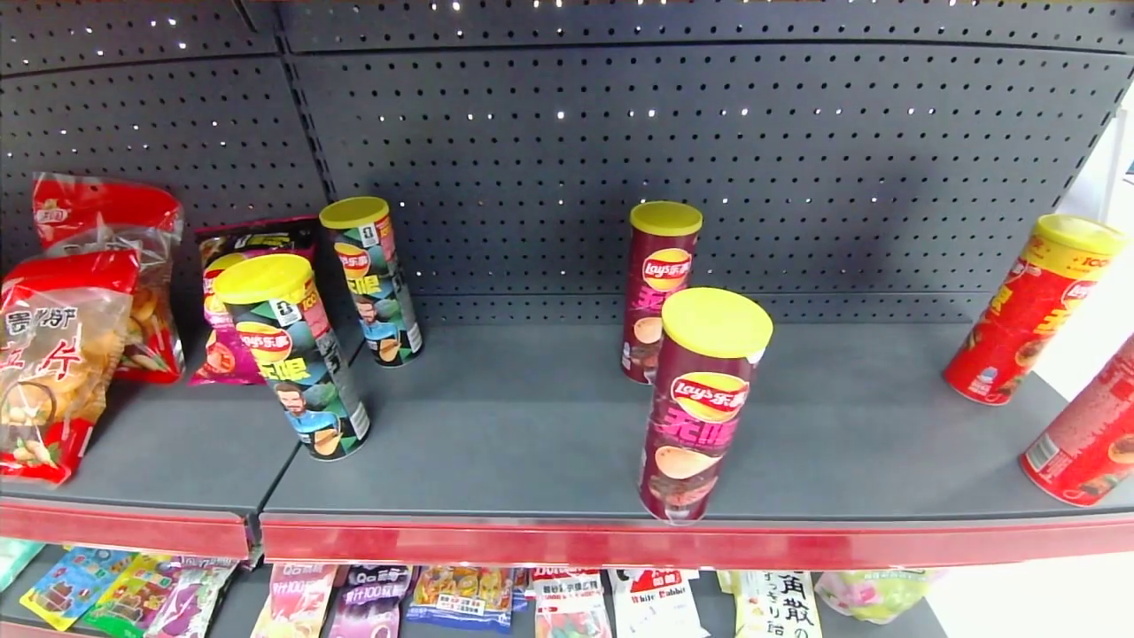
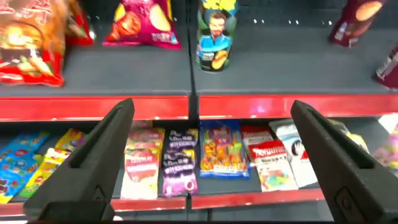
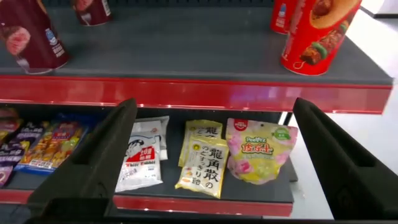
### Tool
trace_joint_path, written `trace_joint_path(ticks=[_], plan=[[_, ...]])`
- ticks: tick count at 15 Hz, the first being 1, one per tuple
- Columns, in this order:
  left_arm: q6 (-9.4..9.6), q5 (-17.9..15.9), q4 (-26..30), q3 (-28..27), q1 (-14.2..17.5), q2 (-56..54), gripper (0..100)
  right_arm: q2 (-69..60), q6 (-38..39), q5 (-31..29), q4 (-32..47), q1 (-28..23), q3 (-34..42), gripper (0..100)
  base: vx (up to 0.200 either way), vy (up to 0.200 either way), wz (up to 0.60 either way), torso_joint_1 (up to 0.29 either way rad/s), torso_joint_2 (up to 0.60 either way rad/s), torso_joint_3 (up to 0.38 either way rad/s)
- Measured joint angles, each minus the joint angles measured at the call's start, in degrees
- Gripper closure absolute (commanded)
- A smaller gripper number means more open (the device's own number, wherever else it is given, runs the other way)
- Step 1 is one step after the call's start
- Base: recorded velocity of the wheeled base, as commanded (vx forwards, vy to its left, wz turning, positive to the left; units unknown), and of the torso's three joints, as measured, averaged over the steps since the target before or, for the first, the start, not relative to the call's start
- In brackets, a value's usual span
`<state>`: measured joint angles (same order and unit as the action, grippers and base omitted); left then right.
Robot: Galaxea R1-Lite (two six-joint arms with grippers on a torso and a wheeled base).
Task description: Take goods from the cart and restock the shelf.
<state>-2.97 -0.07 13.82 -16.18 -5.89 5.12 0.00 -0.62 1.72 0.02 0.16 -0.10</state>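
Shelf [image 1: 532, 425]: red can [image 1: 1085, 434] cut off at right edge.

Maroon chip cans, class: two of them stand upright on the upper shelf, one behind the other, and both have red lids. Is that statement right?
Wrong in one respect: the lids are yellow, not red. The head view shows the front maroon can and the rear maroon can both upright on the upper shelf, each with a yellow lid.
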Motion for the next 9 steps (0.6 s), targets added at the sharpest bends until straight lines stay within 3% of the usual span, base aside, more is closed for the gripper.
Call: trace_joint_path(ticks=[4,6,8,9], plan=[[0.41,0.6,-4.9,4.7,0.0,0.0,0,2.5,1.7,1.8,-0.4,0.1,-5.0,0,0.0,0.0,0.0,0.0,0.0,0.0],[2.76,2.1,-9.7,9.3,0.0,0.0,0,10.7,2.4,3.6,-0.5,0.6,-14.1,0,0.0,0.0,0.0,0.0,0.0,0.0],[5.22,3.0,-17.2,14.3,0.0,0.0,0,21.4,-5.0,6.0,-0.3,1.9,-20.4,0,0.0,0.0,0.0,0.0,0.0,0.0],[5.49,3.3,-16.6,15.2,0.0,0.0,0,27.3,-8.5,7.3,-0.2,2.8,-22.6,0,0.0,0.0,0.0,0.0,0.0,0.0]])
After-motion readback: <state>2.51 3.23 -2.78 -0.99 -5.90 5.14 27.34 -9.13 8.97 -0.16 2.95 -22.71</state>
